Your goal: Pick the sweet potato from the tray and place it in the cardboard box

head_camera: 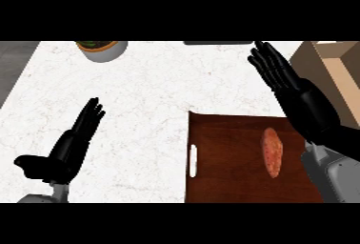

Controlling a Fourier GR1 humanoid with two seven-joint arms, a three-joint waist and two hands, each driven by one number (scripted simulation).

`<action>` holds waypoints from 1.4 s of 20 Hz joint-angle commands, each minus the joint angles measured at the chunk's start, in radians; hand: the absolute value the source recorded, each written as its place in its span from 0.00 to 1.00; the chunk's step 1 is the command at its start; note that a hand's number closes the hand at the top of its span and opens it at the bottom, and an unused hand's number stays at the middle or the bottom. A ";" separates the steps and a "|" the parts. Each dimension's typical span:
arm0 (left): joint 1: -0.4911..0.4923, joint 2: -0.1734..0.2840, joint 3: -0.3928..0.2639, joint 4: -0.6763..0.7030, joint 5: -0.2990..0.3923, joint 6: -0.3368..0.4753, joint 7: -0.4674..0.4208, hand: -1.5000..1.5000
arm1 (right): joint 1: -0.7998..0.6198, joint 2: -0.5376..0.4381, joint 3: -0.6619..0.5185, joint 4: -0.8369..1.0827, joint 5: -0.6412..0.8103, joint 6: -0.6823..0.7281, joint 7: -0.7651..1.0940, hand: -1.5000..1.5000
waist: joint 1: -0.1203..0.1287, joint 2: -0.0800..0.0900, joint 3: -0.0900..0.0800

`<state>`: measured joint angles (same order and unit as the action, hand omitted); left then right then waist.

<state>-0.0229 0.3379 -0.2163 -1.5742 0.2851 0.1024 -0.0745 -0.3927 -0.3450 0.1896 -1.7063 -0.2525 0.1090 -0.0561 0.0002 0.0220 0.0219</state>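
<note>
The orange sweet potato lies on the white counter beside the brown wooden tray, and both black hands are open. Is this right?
Not quite. The head view shows the orange sweet potato lying on the brown wooden tray, not on the white counter. Both the left hand and right hand are open.

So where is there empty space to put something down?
The widest bare patch of counter lies between the left hand, the pot at the far edge and the tray. The tray is bare wood left of the sweet potato. It is crowded at the right, where the right hand hangs beside the box.
</note>
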 commanded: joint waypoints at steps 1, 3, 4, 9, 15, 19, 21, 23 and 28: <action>0.006 0.001 0.025 0.055 -0.032 0.029 0.001 0.50 | 0.057 0.021 -0.020 -0.006 0.065 -0.102 0.047 1.00 | -0.007 -0.022 -0.022; 0.041 0.021 0.081 0.081 -0.038 0.097 0.019 0.50 | 0.123 -0.040 -0.118 0.035 0.131 -0.198 0.043 1.00 | -0.024 -0.021 -0.022; 0.034 0.027 0.116 0.078 -0.036 0.138 0.042 0.50 | 0.176 -0.060 -0.162 0.036 0.154 -0.248 0.054 1.00 | -0.048 -0.025 -0.021; 0.097 0.025 0.159 0.137 -0.035 0.191 0.050 0.50 | 0.367 -0.174 -0.252 0.178 0.389 -0.451 0.191 1.00 | -0.111 -0.021 -0.025; 0.047 -0.038 0.123 0.208 -0.077 0.229 0.038 0.50 | 0.643 -0.099 -0.173 -0.063 0.662 -0.694 0.178 0.00 | -0.058 -0.028 -0.025; -0.001 -0.031 0.115 0.197 -0.095 0.235 0.093 0.50 | 0.751 -0.166 -0.122 -0.251 0.812 -0.600 0.455 0.00 | -0.030 -0.025 -0.026; -0.019 -0.049 0.095 0.192 -0.120 0.262 0.111 0.50 | 0.774 -0.216 -0.136 -0.333 0.803 -0.490 0.591 0.00 | -0.027 -0.025 -0.026; -0.043 -0.053 0.111 0.241 -0.107 0.235 0.085 0.50 | 0.731 -0.212 -0.109 -0.420 0.841 -0.420 0.758 0.00 | -0.015 -0.022 -0.026; -0.066 -0.050 0.106 0.217 -0.123 0.232 0.130 0.50 | 0.695 -0.276 -0.139 -0.553 0.752 -0.198 0.962 0.00 | -0.004 -0.022 -0.023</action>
<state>-0.0678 0.2980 -0.0998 -1.3510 0.1776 0.3297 0.0284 0.3234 -0.5860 0.0595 -2.1606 0.5279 -0.2251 0.7383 -0.0146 -0.0009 -0.0028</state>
